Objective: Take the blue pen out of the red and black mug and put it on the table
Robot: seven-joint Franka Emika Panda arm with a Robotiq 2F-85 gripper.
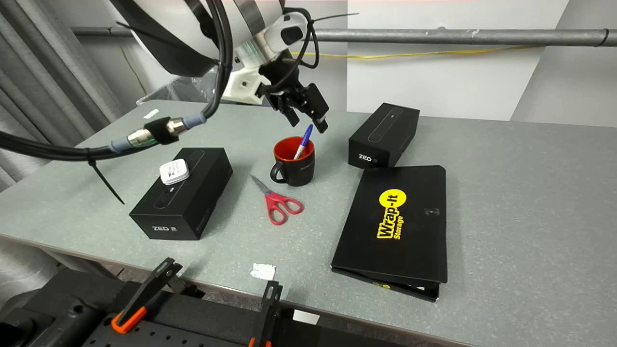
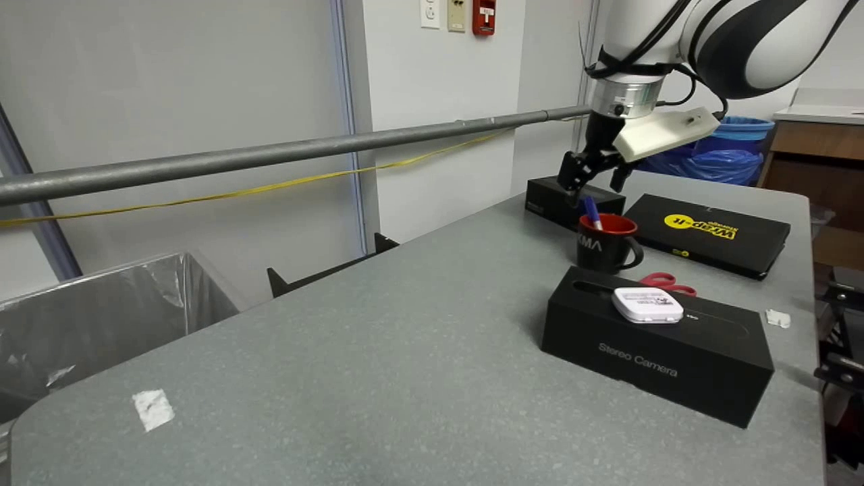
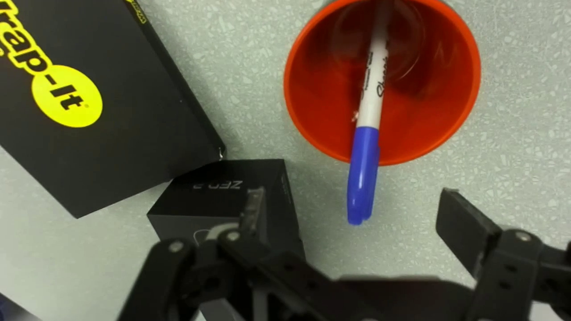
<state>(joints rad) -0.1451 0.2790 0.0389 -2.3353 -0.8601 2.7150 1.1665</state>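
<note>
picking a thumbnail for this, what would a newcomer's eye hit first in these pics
Probably the red and black mug on the grey table, with a blue-capped Sharpie marker leaning out of its bright red inside. The open gripper hangs near the marker, not holding it. Next may come the black, yellow-printed Wrap-It Storage box on the table and the red-handled scissors beside the mug.

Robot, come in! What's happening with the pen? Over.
Gripper open, holding nothing. Blue pen leaning in mug, poking out. Scissors near mug, not between gripper and pen.
</note>
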